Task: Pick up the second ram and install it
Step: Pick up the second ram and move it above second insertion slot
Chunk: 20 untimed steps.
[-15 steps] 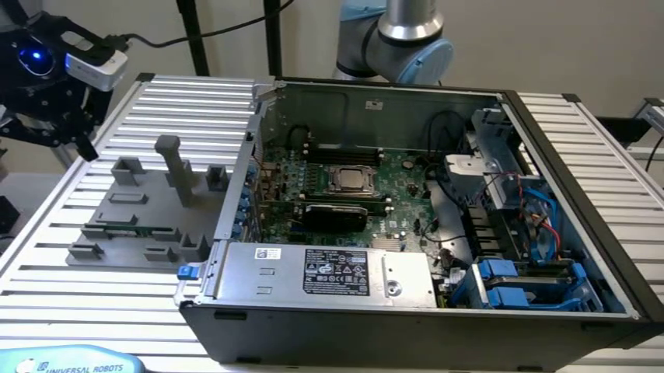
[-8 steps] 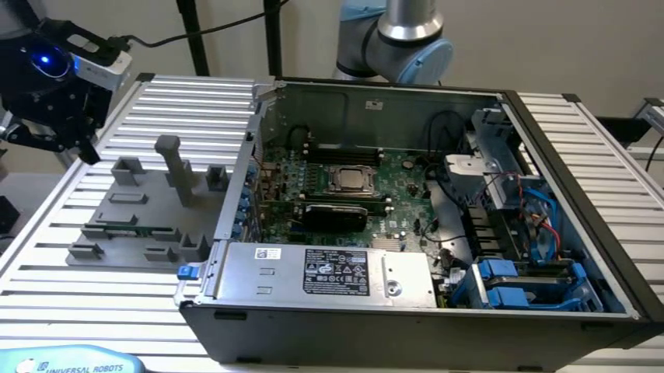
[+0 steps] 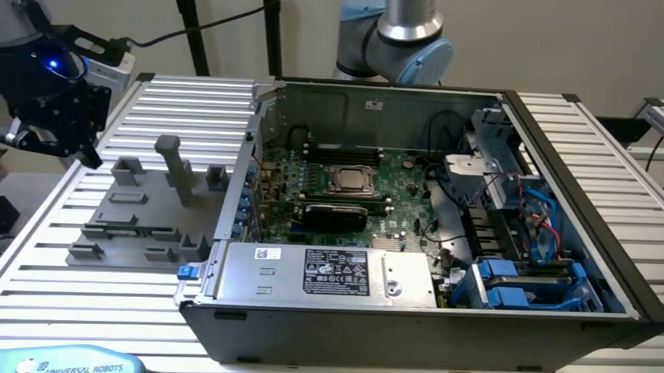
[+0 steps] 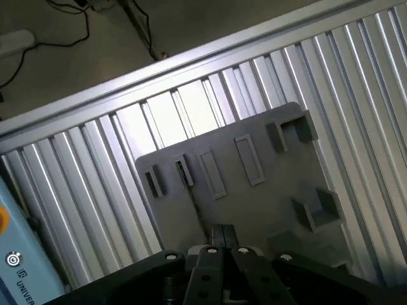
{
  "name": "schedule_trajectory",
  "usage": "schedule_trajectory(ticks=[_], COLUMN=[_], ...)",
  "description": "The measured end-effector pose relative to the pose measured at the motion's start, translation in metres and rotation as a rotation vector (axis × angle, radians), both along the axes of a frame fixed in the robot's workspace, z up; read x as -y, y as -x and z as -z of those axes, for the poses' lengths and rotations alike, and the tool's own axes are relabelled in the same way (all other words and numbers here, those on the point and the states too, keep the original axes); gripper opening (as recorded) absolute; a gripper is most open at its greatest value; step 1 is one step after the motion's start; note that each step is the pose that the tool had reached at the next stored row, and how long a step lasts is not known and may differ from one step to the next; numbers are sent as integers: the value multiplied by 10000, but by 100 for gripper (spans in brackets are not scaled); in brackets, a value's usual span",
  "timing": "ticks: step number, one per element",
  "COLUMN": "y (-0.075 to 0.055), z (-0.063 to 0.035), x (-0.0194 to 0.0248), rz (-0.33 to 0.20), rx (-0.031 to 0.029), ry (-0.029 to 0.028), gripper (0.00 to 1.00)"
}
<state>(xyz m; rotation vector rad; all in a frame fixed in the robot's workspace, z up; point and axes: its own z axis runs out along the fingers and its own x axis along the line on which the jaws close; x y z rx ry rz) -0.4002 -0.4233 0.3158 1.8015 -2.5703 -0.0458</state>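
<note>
Ram [image 3: 130,230]: slim green stick, prob. dark chips, in grey fixture [image 3: 145,203]; gripper [image 4: 222,232] pressed together.

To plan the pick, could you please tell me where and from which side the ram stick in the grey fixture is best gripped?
Probably across the flat faces of the ram stick near its middle, from above: it seems to stand on edge in the grey fixture, with blocks at its ends.
</note>
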Motion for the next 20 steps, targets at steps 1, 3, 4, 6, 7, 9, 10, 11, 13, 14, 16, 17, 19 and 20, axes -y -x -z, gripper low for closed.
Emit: schedule_trajectory(ticks=[1,3,4,6,7,9,10,11,13,14,16,17,19,20], y=[0,-1,-1,-2,-3,-5,-9,-13,-29,-39,-63,-76,-111,-127], z=[9,27,36,54,64,83,93,104,129,142,167,179,209,223], x=[0,0,0,0,0,0,-1,-1,0,0,0,0,0,0], rz=[-167,-507,-677,-1006,-1176,-1476,-1602,-1721,-1928,-2013,-2172,-2236,-2357,-2410], rx=[3,8,10,14,16,16,15,15,14,13,10,9,5,2], ry=[7,23,31,47,56,77,91,106,141,159,199,217,264,288], gripper=[11,11,11,11,11,11,11,11,11,11,11,11,11,11])
